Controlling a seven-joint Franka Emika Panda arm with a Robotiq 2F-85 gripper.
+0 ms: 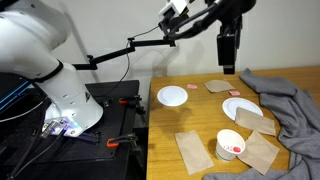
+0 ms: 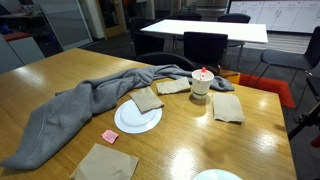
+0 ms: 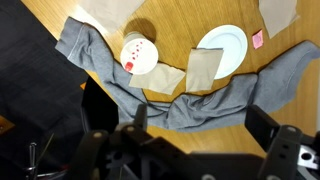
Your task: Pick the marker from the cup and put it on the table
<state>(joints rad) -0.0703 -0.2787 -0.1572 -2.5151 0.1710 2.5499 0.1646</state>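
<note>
In an exterior view the gripper [image 1: 228,48] hangs high above the cup [image 1: 231,144] on the smooth wooden table [image 1: 205,118]; nothing is lifted yet, so the pick and the placing both remain. In an exterior view the marker [image 2: 203,73], a thin red-tipped stick, stands in the round white cup beside a rumpled grey cloth [image 2: 80,108]. In the wrist view the jaws stand apart and empty, with the cup far below them.

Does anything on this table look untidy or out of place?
Yes. A gray cloth lies crumpled across the table, and one tan pad sits askew on a white plate, overhanging its rim.
</note>
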